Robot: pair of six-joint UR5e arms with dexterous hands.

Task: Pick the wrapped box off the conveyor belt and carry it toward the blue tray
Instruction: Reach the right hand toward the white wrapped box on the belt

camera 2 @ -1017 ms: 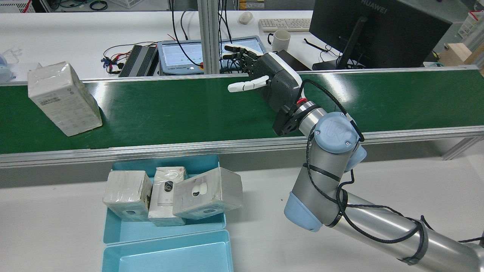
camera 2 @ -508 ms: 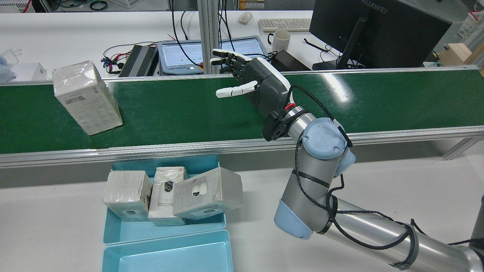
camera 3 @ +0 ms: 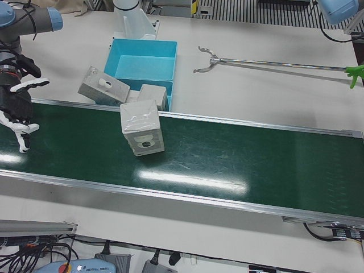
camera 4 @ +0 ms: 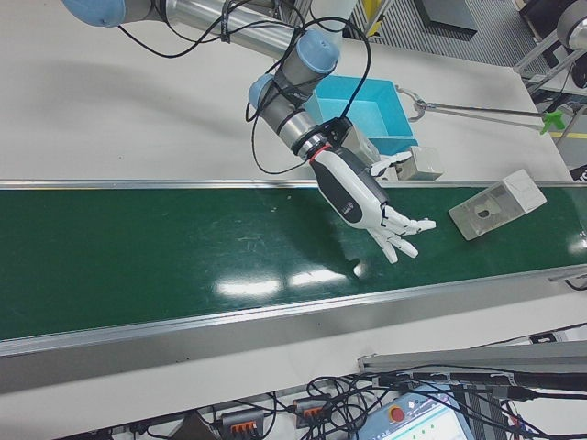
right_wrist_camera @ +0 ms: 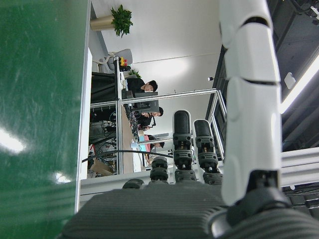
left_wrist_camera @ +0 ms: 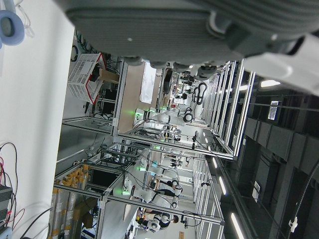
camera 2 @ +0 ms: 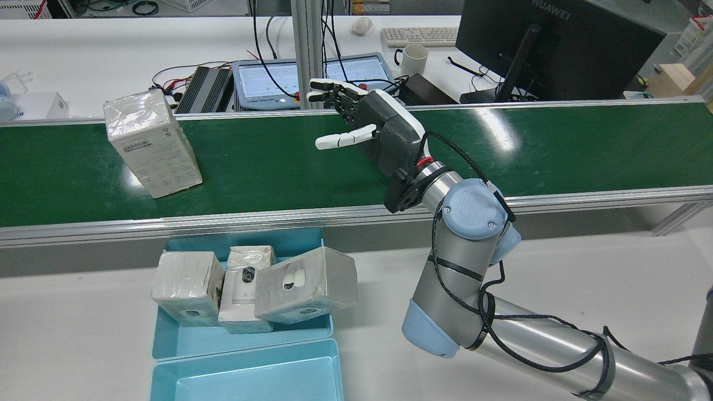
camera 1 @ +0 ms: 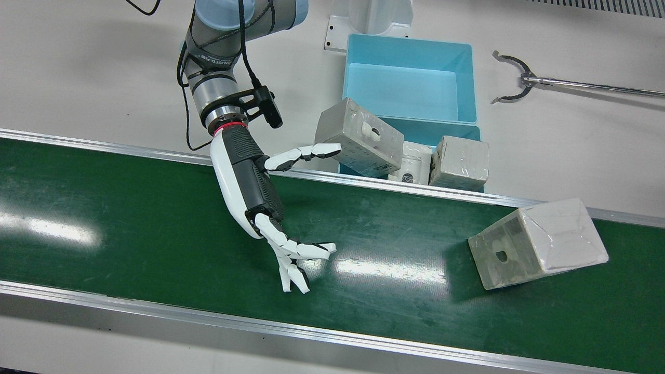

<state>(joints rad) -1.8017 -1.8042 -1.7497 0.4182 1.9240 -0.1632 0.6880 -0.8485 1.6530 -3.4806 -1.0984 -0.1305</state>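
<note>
The wrapped box (camera 2: 152, 142) stands tilted on the green conveyor belt (camera 2: 278, 167), well apart from the right hand (camera 2: 370, 131). That hand hovers over the belt, fingers (camera 1: 291, 259) spread and empty (the blue tray (camera 2: 184, 340) holds three wrapped boxes).

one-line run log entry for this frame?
phase: pre-grasp | right hand: open, above conveyor belt | wrapped box: on belt, untouched | blue tray: three boxes inside

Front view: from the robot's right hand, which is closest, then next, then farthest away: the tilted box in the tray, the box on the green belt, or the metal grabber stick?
From the right hand:
1. Tilted box, at the tray's near end, beside the thumb.
2. Box on the belt, off toward the view's right.
3. Grabber stick, on the white table past the tray.
</note>
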